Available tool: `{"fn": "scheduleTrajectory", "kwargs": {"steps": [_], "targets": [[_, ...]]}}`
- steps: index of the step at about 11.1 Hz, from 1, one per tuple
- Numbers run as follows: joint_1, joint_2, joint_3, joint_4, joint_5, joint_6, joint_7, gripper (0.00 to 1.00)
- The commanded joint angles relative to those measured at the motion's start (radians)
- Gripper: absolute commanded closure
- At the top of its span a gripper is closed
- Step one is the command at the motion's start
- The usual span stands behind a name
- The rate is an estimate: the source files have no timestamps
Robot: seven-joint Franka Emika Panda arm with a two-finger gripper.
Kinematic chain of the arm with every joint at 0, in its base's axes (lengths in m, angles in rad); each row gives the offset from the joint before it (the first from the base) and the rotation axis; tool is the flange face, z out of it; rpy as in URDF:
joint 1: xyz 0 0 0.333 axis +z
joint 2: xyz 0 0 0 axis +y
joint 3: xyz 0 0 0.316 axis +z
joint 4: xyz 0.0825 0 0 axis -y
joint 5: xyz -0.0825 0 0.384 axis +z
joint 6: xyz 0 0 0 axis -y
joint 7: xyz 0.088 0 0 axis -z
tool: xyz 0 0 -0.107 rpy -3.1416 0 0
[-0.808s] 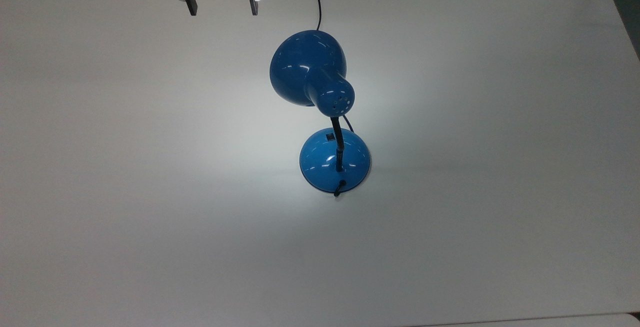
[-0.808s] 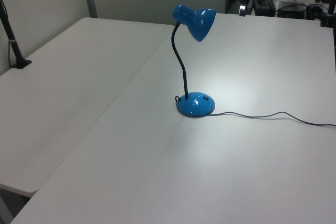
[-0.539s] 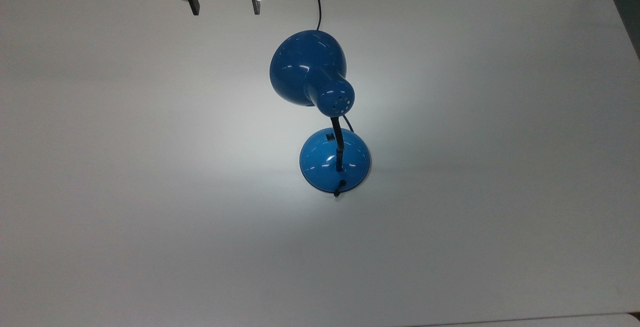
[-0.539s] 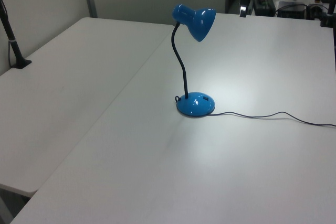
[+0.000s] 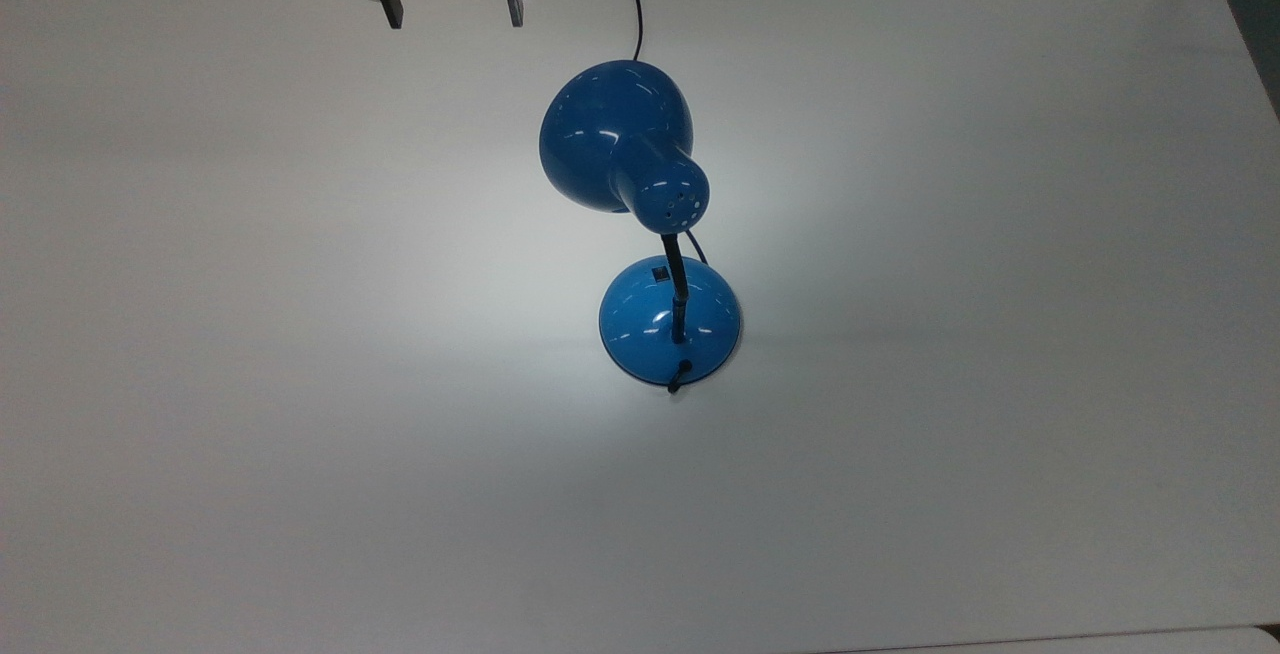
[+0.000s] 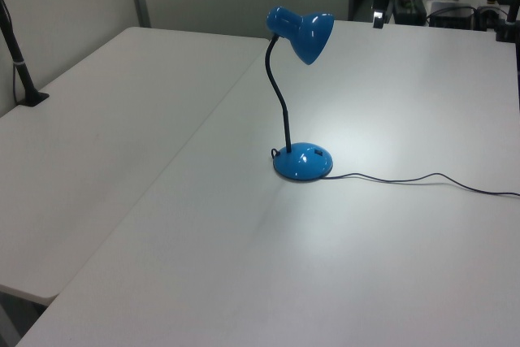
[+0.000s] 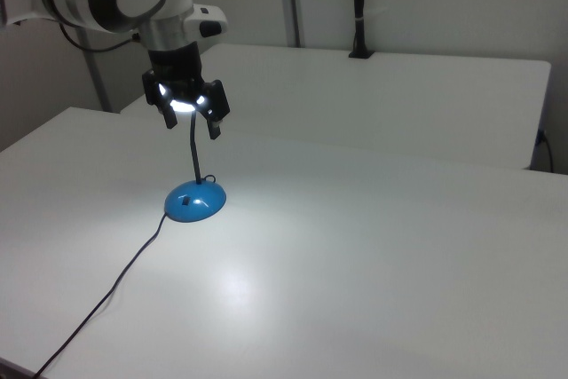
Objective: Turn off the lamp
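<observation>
Fingers of the black two-finger gripper (image 5: 452, 12) stayed spread, edging slightly closer at eleven o'clock of the glossy blue desk lamp (image 5: 640, 234); it remained lit, switch untouched.

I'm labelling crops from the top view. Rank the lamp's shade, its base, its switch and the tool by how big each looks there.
1. shade, though it sits nearer the camera than the base.
2. base, only slightly smaller in the top view.
3. tool, cut off by the frame edge, so unsure.
4. switch, clearly smallest.
</observation>
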State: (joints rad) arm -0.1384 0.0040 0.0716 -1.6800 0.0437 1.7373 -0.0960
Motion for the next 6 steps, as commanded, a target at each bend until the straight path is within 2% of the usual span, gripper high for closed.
{"fn": "scheduleTrajectory", "kwargs": {"steps": [1, 2, 4, 5, 6], "targets": [[0.017, -0.002, 0.000, -0.016, -0.043, -0.103, -0.252, 0.00], [0.022, 0.001, 0.008, -0.033, -0.047, -0.120, -0.325, 0.00], [0.048, 0.031, 0.031, -0.058, -0.065, -0.113, -0.305, 0.00], [0.051, 0.039, 0.034, -0.066, -0.065, -0.104, -0.248, 0.10], [0.072, 0.045, 0.034, -0.082, -0.062, -0.073, -0.235, 0.29]]}}
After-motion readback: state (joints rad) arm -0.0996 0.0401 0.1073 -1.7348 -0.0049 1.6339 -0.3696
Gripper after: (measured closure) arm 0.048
